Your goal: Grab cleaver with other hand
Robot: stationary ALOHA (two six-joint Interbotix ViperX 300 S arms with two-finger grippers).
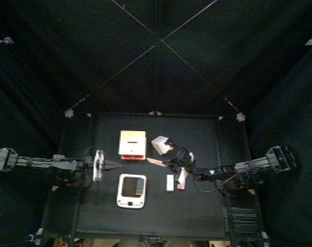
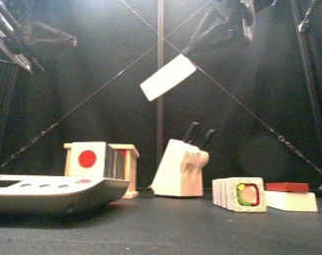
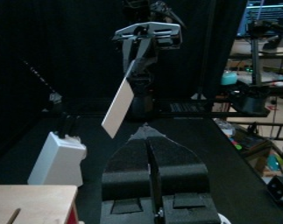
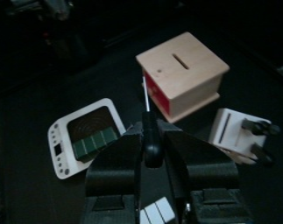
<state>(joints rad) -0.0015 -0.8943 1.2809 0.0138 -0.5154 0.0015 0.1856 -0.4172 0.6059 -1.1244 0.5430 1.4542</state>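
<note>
Aloft, the cleaver [image 2: 168, 77] shows a pale, flat, tilted blade.

The cleaver [image 2: 167, 78] has a smooth, matt pale blade; the knife block [image 2: 179, 167] and box [image 2: 100, 163] look like wood.

Wooden box [image 1: 132, 144]: on the tabletop [image 1: 204, 135] at about 10 o'clock from its middle; behind the red disc in the front view, slot in the lid.
Knife block [image 2: 179, 167]: pale wood, dark handles sticking up, just beside the wooden box at its 3 o'clock.
White device [image 1: 132, 190]: dark screen, lying flat at 7 o'clock.
Sushi toy [image 2: 239, 193]: at 4 o'clock, beside a red-topped piece [image 2: 290, 196].
</note>
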